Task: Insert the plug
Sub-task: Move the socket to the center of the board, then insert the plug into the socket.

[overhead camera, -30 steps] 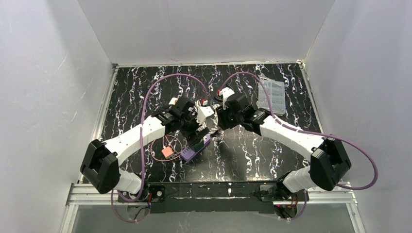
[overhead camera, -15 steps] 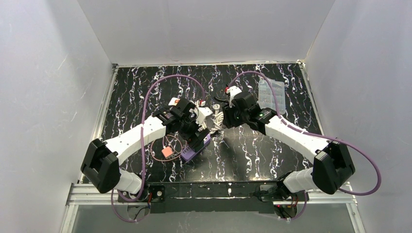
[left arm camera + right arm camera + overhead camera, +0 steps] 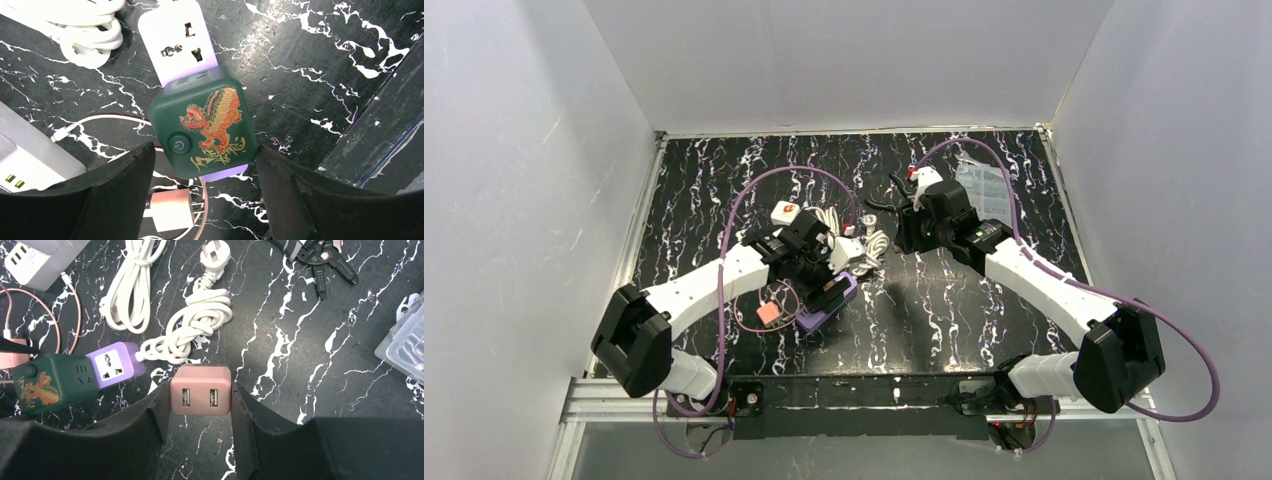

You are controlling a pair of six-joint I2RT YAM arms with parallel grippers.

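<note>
Lower centre of the right wrist view: my right end effector (image 3: 199,388) is closed on the pink USB adapter (image 3: 201,397), one finger per side. USB ports face the camera, so the prongs are out of sight on the far side. That's the plug. It looks held off the counter (image 3: 310,390), touching nothing else.

Target is left of centre in the same view: the purple power strip (image 3: 116,366), with one free socket (image 3: 109,367) showing on its white face. Next slot along, toward the left edge, is taken by a green dragon-print cube (image 3: 47,382). At the strip's other end a coiled white cable (image 3: 192,330) runs up toward the top of frame.

Left wrist view: my left end effector (image 3: 205,155) straddles the green cube, fingers (image 3: 115,200) right at its two sides. Can't tell if that's a firm clamp or bare contact. Either way it's placed to steady the strip.

Step, as I read it: plug in hand, strip braced, transit to socket not done. Nothing inserted yet.

Next move needs:
- carry the adapter left and slightly up in the right wrist frame, over the free socket
- yaw to match the slot pattern, then push straight in
- mind clearance: cube on one side, cable exit on the other
- prongs hidden, so alignment is blind; go slow, the strip may shift if the left side isn't really gripping
</note>
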